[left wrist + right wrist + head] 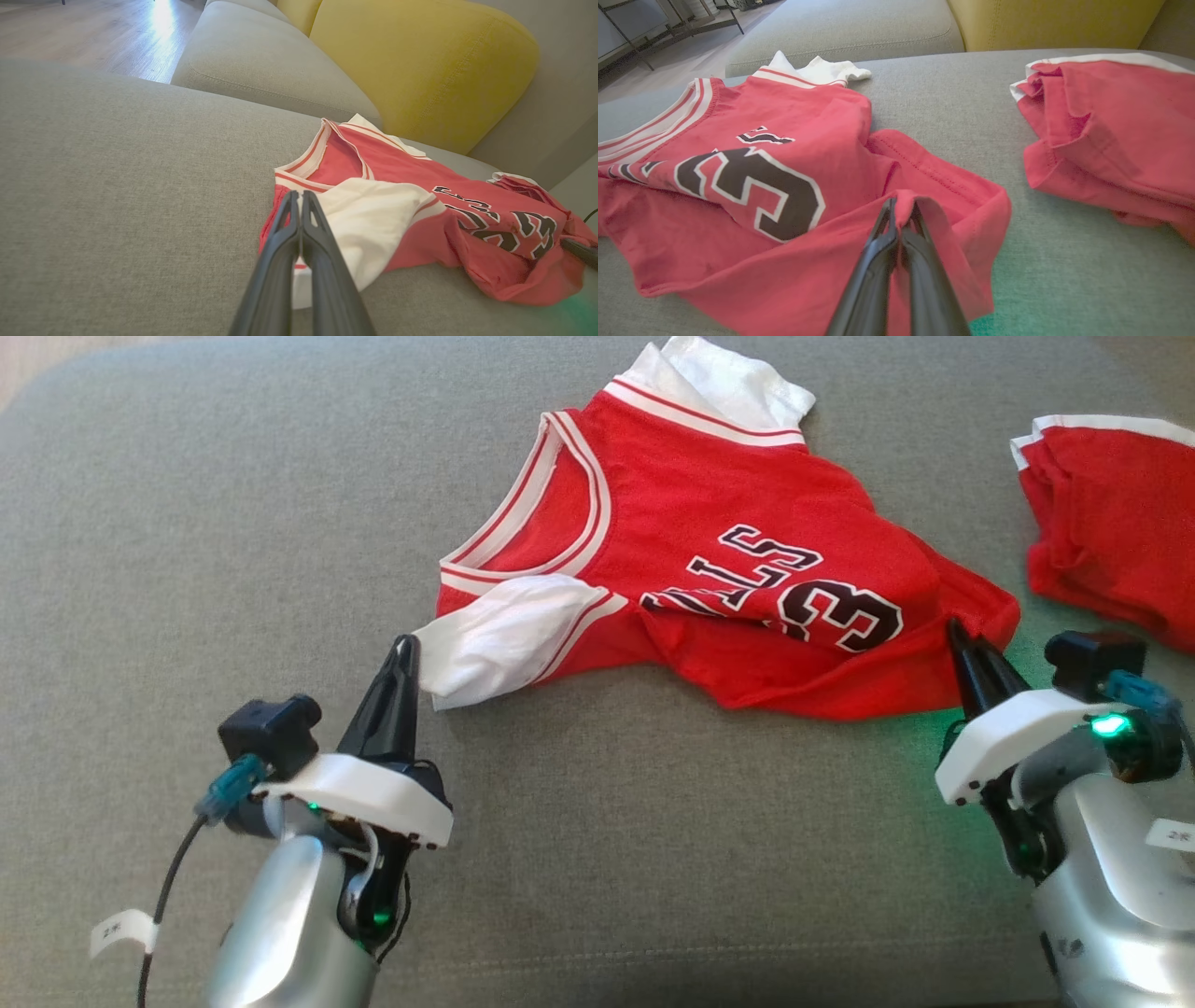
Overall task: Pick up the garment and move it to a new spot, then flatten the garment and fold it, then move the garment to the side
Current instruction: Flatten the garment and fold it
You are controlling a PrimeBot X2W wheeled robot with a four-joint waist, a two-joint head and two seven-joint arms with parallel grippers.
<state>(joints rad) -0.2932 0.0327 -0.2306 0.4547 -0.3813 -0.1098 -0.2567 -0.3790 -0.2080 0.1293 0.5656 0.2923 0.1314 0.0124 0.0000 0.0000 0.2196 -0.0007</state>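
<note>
Here's the crumpled red basketball jersey (747, 523), spread mid-way across the grey fabric sofa cushion (187, 523). The right gripper (957, 633) is clamped on the jersey's red hem (924, 205), the body lying off at its 10 o'clock. The left gripper (408, 649) is pressed together, with the white sleeve (504, 635) touching at 3 o'clock; pinched or not, I can't tell. A second red cloth piece with white trim (1111, 523) sits at 3 o'clock.

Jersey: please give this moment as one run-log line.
jersey: crumpled on sofa | left pincer: shut on its white sleeve | right pincer: shut on its hem
</note>
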